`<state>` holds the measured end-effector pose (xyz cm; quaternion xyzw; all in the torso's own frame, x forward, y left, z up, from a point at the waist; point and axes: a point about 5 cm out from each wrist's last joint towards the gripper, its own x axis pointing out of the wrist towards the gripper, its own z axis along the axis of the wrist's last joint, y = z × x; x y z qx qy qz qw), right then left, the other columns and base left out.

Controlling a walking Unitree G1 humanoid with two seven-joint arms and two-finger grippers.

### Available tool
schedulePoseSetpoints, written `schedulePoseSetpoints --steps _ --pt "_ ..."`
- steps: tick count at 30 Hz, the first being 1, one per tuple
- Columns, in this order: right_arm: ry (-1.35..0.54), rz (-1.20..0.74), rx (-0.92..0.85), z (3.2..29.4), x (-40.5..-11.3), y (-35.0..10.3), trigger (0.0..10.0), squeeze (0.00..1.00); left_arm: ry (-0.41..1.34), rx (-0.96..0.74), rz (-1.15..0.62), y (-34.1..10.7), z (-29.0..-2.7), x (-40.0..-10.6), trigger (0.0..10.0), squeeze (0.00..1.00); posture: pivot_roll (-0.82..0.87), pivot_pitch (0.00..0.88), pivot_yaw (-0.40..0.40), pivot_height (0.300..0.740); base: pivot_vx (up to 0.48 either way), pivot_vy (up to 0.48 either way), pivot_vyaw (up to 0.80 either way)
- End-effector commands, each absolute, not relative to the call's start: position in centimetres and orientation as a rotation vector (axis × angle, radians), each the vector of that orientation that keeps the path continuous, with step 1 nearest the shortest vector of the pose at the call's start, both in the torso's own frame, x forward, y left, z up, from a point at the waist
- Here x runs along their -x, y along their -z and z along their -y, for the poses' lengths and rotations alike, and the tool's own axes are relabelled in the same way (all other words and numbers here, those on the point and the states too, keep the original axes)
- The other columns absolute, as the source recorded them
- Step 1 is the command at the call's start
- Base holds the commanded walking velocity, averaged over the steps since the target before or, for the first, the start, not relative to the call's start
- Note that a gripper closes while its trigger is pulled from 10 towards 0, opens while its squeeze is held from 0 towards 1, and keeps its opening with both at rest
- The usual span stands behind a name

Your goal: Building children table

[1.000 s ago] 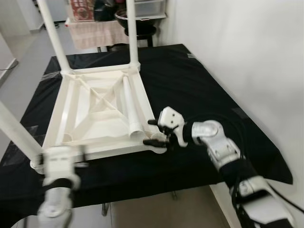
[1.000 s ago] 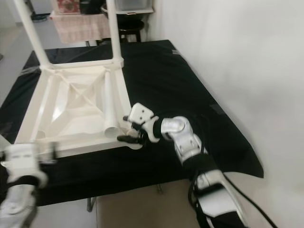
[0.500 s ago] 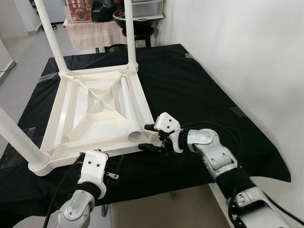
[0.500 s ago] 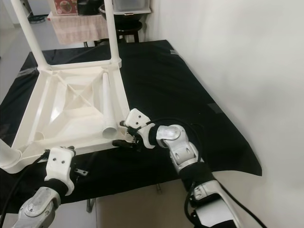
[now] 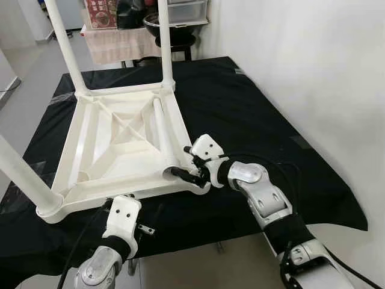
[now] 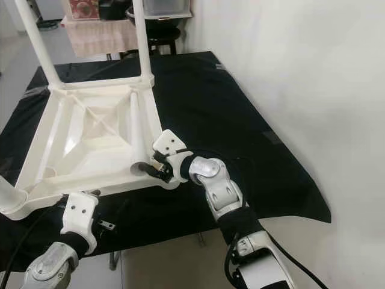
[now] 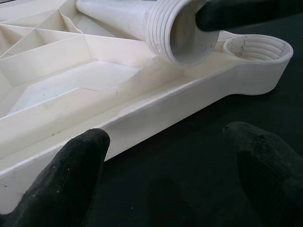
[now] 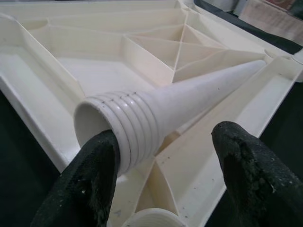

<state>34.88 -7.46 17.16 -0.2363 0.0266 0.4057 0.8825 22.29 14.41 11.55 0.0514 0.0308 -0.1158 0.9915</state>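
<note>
The left gripper (image 7: 165,175) hovers spread wide over the black cloth (image 5: 252,114), just near of the upturned table (image 5: 90,138). At the table's near right corner, the right gripper (image 8: 165,175) straddles the loose leg's (image 8: 189,99) threaded end, fingers apart, one finger (image 8: 92,184) touching it.
</note>
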Motion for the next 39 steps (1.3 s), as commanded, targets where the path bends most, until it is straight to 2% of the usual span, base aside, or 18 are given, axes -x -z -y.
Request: schedulePoseSetpoints --steps 1,12,17,18,19,20,21,28,39 --pt "-0.779 -0.057 0.532 7.5 -35.2 -17.3 10.0 0.00 0.241 -0.117 -0.070 -11.4 -14.5 -22.2 10.0 0.00 -0.04 0.058 0.015 0.740 0.000 0.000 0.00" --pt "-0.544 -0.095 0.586 7.2 -35.7 -16.6 10.0 0.00 0.250 -0.121 -0.071 -11.3 -14.4 -22.4 10.0 0.00 -0.05 0.043 0.009 0.740 0.000 0.000 0.00" --pt "-0.498 -0.087 0.637 6.3 -36.0 -16.3 10.0 0.00 0.248 -0.124 -0.064 -11.4 -14.3 -22.7 10.0 0.00 -0.06 0.043 0.005 0.740 0.000 0.000 0.00" --pt "-0.493 -0.077 0.654 6.0 -36.1 -16.3 7.0 0.00 0.245 -0.124 -0.061 -11.4 -14.3 -22.7 10.0 0.00 -0.06 0.043 0.004 0.740 0.000 0.000 0.00" --pt "-0.493 -0.077 0.654 6.0 -36.1 -16.3 7.0 0.00 0.245 -0.124 -0.061 -11.4 -14.3 -22.7 10.0 0.00 -0.06 0.043 0.004 0.740 0.000 0.000 0.00" --pt "-0.494 -0.073 0.676 5.7 -36.3 -16.3 2.7 0.00 0.242 -0.123 -0.058 -11.5 -14.3 -22.8 10.0 0.00 -0.06 0.045 0.004 0.740 0.000 0.000 0.00" --pt "-0.495 -0.067 0.699 5.4 -36.5 -16.1 0.0 0.00 0.237 -0.120 -0.054 -11.6 -14.3 -22.9 10.0 0.00 -0.06 0.045 0.003 0.740 0.000 0.000 0.00" --pt "-0.506 -0.055 0.724 5.0 -36.4 -15.9 0.0 0.00 0.226 -0.119 -0.049 -11.7 -14.4 -22.9 10.0 0.00 -0.05 0.049 -0.001 0.740 0.000 0.000 0.00" --pt "-0.566 -0.004 0.657 4.8 -36.3 -16.1 0.0 0.00 0.221 -0.126 -0.029 -12.3 -14.5 -23.4 10.0 0.00 -0.06 0.049 0.007 0.740 0.000 0.000 0.00"
